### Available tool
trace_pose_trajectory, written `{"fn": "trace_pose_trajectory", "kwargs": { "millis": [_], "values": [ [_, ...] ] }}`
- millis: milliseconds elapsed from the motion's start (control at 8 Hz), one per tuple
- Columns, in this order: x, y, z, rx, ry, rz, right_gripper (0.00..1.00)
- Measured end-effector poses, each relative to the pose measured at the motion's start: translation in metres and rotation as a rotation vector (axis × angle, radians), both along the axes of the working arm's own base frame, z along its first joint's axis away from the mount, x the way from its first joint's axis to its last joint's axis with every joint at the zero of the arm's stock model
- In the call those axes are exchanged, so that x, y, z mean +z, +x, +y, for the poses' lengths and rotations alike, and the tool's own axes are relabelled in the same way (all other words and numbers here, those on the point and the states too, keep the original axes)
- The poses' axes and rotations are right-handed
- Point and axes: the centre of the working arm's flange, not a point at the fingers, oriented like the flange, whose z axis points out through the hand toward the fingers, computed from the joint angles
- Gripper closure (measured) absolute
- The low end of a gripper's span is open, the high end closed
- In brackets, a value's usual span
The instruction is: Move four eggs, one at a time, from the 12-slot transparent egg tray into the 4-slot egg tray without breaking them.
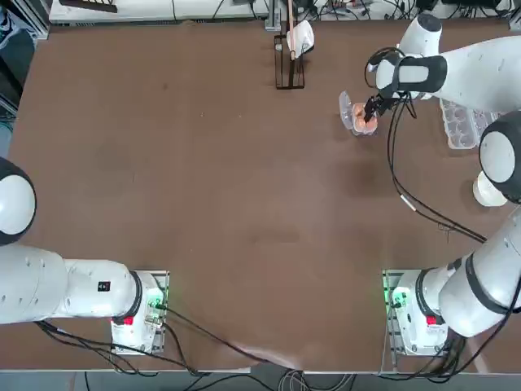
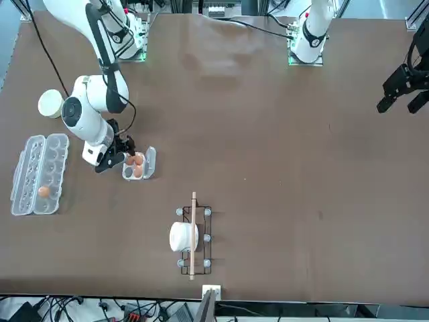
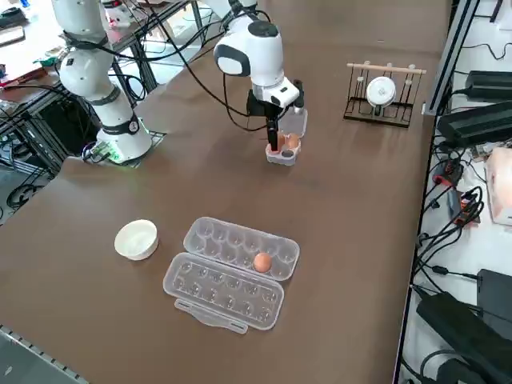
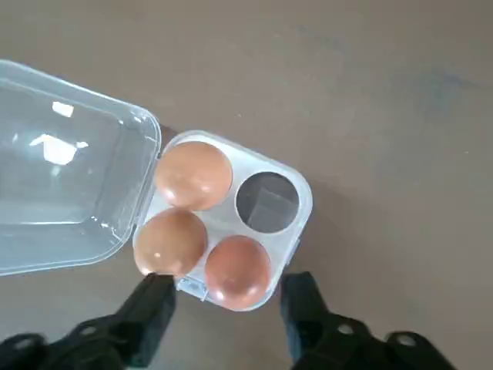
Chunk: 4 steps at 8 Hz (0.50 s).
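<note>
The 4-slot egg tray [image 4: 302, 225] stands with its lid [image 4: 62, 169] folded open. Three of its cups hold orange-brown eggs [image 4: 194, 174], and one cup [image 4: 266, 202] is bare. My right gripper [image 4: 229, 289] hangs open just above the tray; its fingers [image 4: 158, 297] straddle the nearest egg [image 4: 237, 266] with gaps on both sides. In the right side view the gripper [image 3: 274, 140] points straight down at the tray [image 3: 282, 154]. The 12-slot transparent egg tray [image 3: 232, 272] lies open with one egg [image 3: 262, 262] in it.
A round white bowl [image 3: 136, 238] sits beside the long carton. A wire rack with a white roll [image 3: 382, 92] stands at the far side of the table. The arm's black cable trails over the table [image 1: 423, 208].
</note>
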Motion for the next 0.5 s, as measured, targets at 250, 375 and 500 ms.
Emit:
{"fn": "trace_pose_trajectory", "kwargs": {
  "millis": [250,375,500],
  "values": [
    [0.008,0.005,0.001,0.005,0.005,0.007,0.00],
    [0.017,0.012,-0.003,0.020,0.009,0.013,0.00],
    [0.032,0.024,-0.017,0.055,0.014,0.007,0.00]
  ]
}}
